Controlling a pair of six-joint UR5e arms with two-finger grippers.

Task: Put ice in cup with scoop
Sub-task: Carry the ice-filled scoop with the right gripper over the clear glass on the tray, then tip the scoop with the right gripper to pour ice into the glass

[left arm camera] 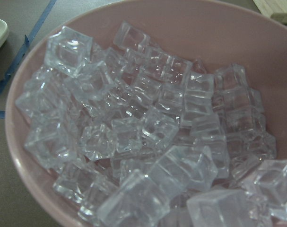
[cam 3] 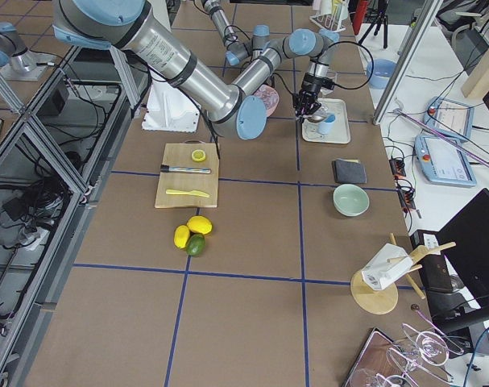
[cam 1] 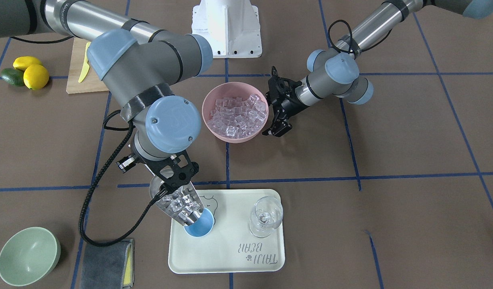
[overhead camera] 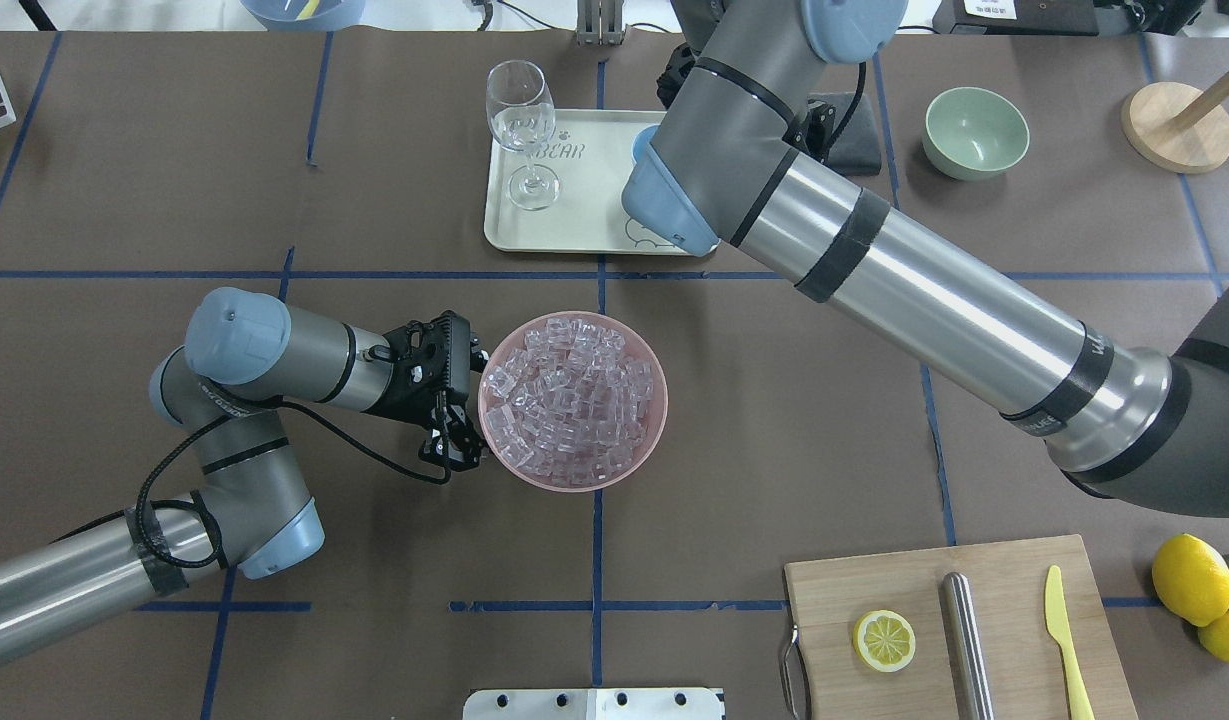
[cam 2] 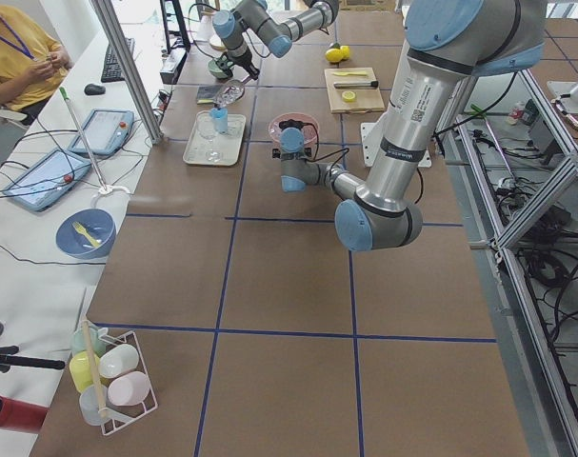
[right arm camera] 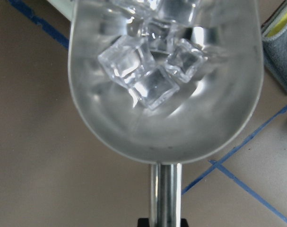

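Ice cubes (cam 1: 182, 206), small and clear, lie in the tilted shiny steel scoop (right arm camera: 167, 123), its lip over the small light-blue plastic cup (cam 1: 202, 230) near the bench's far edge. Right pincer (cam 1: 170, 182) pinches the handle; left pincer (overhead camera: 464, 400) hangs spread.

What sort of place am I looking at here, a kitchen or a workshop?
Probably a robotics lab staging kitchen chores: a taped-grid table, an operator beside tablets, and a robot-held scoop of ice.
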